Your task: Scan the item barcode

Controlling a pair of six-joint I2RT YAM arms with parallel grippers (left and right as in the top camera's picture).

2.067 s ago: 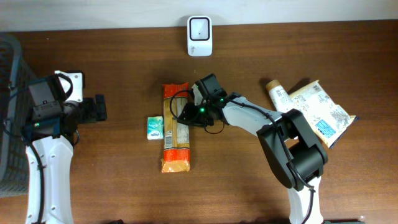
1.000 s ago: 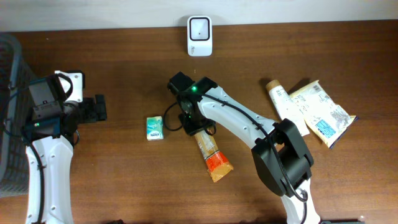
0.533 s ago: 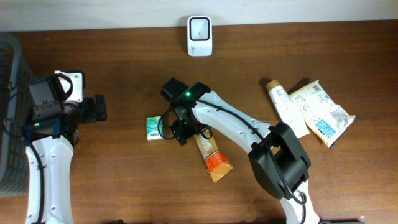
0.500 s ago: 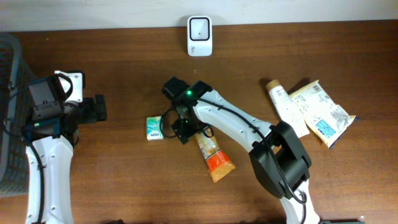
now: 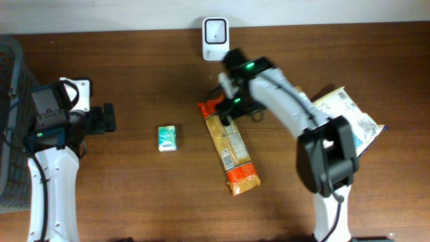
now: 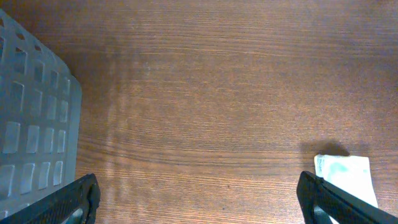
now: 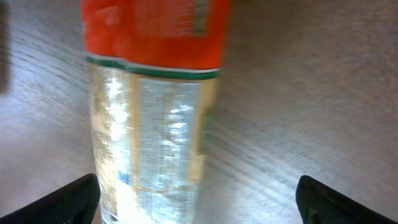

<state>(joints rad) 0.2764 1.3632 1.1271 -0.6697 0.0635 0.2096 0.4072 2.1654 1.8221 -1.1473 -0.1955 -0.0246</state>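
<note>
The item, a long clear packet of pasta [image 5: 229,146] with orange ends, lies flat on the table and slants from the middle toward the front. The white scanner [image 5: 216,30] stands at the back edge. My right gripper [image 5: 226,109] hovers open over the packet's far orange end. In the right wrist view the packet [image 7: 152,118] lies blurred under the wide-apart jaws, nearer the left fingertip [image 7: 74,198], and neither fingertip presses on it. My left gripper [image 5: 107,117] is open at the left with nothing in it. A small green box [image 5: 168,138] lies between the left gripper and the packet.
A grey basket [image 5: 9,134] stands at the far left, with its wall [image 6: 31,124] in the left wrist view. A white tube [image 5: 306,107] and a printed pouch [image 5: 346,121] lie at the right. The green box [image 6: 345,177] shows beside my left gripper's right finger.
My right gripper has opened and let go of the packet, and its arm has swung back and to the right, toward the scanner. The packet now lies stretched out. The left arm is unchanged.
</note>
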